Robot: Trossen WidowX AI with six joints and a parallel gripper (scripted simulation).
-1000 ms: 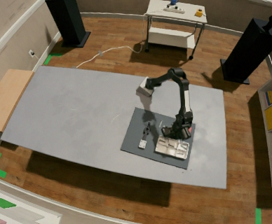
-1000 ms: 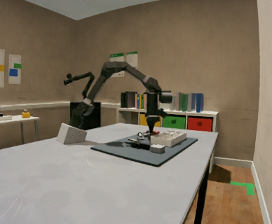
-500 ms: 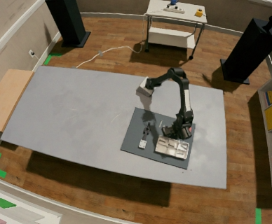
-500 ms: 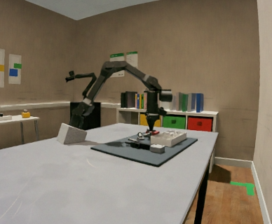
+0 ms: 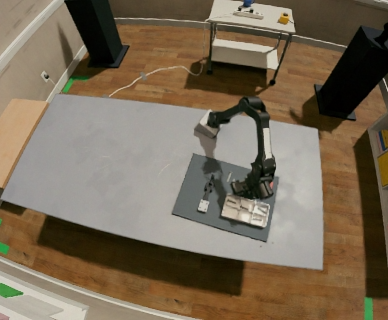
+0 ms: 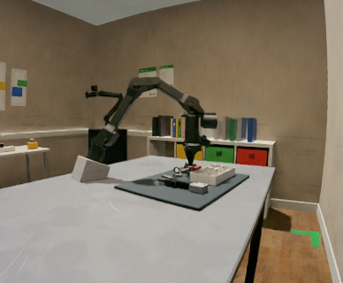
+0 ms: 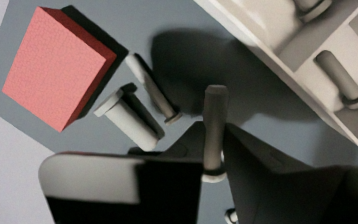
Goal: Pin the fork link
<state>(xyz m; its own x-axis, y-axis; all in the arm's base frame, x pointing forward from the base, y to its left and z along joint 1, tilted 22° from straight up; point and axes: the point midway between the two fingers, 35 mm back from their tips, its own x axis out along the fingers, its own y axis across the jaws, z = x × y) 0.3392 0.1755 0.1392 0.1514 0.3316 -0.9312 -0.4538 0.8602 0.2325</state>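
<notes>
- In the wrist view, lower centre of the frame, we see our end effector (image 7: 213,165) clamped on a grey pin (image 7: 214,127), the shaft pointing up the frame and its flanged head down at the fingers.
- 2 more pins lie on the dark mat (image 7: 190,50) just left of centre: a thick, short one (image 7: 130,116) and a thin, long one (image 7: 152,90), close beside each other, with a red block (image 7: 55,65) in the upper left.
- At upper right sits the white parts box (image 7: 260,30), with another pin (image 7: 341,80) in a compartment.
- We cannot tell from these pictures which pin is the 12 mm one; the held pin looks of middle thickness among those in view.
- We judge the pin rigid, light and smooth, so likely to slip or swivel in a flat grip; holding near the head, as now, leaves the long shaft free to enter the holes.
- In the top view, the fork link and eye plate (image 5: 208,189) lie as a small dark shape on the left part of the mat, left of the box (image 5: 245,210) and apart from the end effector; a small pale block (image 5: 203,205) sits just below them. The holes are too small to make out.
- We expect tight bores, so the shaft must line up squarely with both cheeks.
</notes>
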